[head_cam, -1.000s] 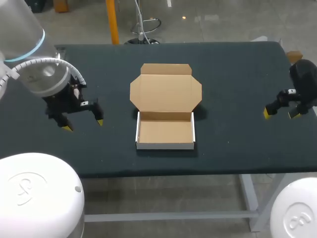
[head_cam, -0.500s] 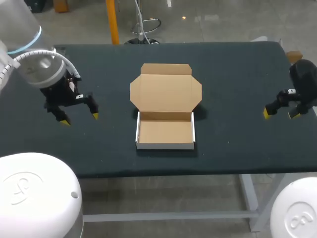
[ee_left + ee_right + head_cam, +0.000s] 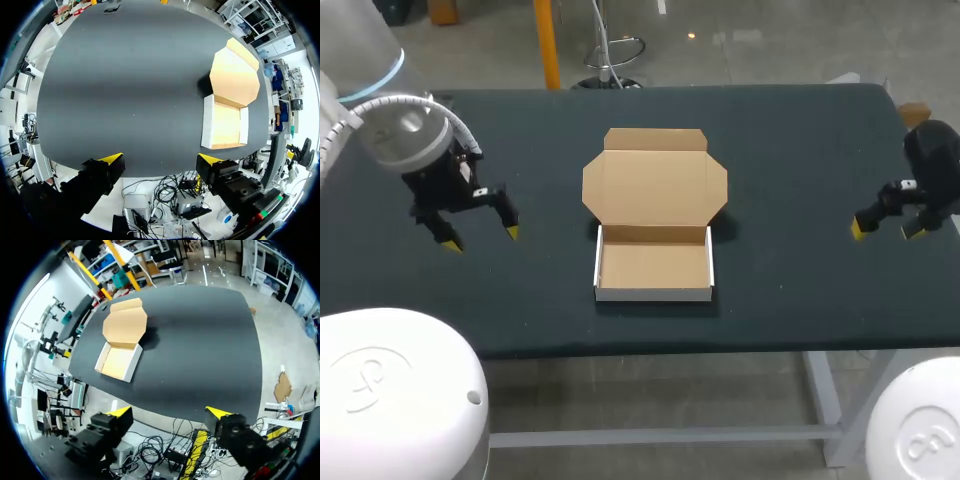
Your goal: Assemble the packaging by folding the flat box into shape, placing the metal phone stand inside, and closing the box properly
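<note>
— Box point(image 3: 654, 262): where was it?
— Centred on the table point(image 3: 790, 140), tray folded, lid lying open behind. My left gripper point(image 3: 481, 238) and right gripper point(image 3: 885, 231) hung well apart from it, fingers spread, gripping nothing.

Brown box point(image 3: 654, 235) with white walls, black table point(image 3: 790, 150)

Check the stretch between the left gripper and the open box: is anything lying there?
Nothing. In the head view only bare dark table separates the left gripper from the box; the left wrist view shows the same.
</note>
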Robot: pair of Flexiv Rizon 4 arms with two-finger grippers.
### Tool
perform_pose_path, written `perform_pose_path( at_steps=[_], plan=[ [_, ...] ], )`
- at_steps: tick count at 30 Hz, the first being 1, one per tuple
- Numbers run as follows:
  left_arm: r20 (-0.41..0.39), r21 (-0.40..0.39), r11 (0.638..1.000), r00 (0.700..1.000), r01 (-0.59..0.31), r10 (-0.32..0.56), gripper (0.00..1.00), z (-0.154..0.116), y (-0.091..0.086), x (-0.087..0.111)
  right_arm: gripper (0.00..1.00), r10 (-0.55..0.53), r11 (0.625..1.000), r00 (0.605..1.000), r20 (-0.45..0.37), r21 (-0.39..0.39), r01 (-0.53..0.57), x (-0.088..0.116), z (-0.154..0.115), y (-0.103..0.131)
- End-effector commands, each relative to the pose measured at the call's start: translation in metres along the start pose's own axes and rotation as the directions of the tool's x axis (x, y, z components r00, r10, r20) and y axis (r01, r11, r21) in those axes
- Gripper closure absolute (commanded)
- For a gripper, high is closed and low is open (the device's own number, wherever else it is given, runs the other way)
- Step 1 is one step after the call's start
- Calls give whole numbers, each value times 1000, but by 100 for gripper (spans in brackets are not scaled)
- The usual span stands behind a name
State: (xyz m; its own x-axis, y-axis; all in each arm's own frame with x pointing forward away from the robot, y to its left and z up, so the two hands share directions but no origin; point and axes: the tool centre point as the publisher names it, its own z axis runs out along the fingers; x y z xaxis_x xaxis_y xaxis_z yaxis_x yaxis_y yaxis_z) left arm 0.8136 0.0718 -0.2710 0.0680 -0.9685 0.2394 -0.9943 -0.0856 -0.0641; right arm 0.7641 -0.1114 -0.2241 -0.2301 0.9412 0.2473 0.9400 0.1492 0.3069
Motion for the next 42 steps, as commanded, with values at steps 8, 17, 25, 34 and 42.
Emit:
perform_pose_path(
  at_steps=[8,17,25,34,42],
  plan=[
    [59,6,999,997,-46,45,0,11,-10,-4,0,-1,1000,1000,-2,4,1,0,-3,-1],
    [108,21,998,993,-53,50,0,29,-43,-31,0,-1,1000,1000,-2,4,1,0,-3,-1],
    [102,-3,997,991,-81,81,0,44,-72,-53,0,-1,1000,1000,-2,4,1,0,-3,-1],
    [109,-24,995,989,-95,97,0,64,-112,-71,0,-1,1000,1000,-2,4,1,0,-3,-1],
    [127,-39,995,988,-87,92,0,75,-142,-78,0,-1,1000,1000,-2,4,1,0,-3,-1]
  ],
)
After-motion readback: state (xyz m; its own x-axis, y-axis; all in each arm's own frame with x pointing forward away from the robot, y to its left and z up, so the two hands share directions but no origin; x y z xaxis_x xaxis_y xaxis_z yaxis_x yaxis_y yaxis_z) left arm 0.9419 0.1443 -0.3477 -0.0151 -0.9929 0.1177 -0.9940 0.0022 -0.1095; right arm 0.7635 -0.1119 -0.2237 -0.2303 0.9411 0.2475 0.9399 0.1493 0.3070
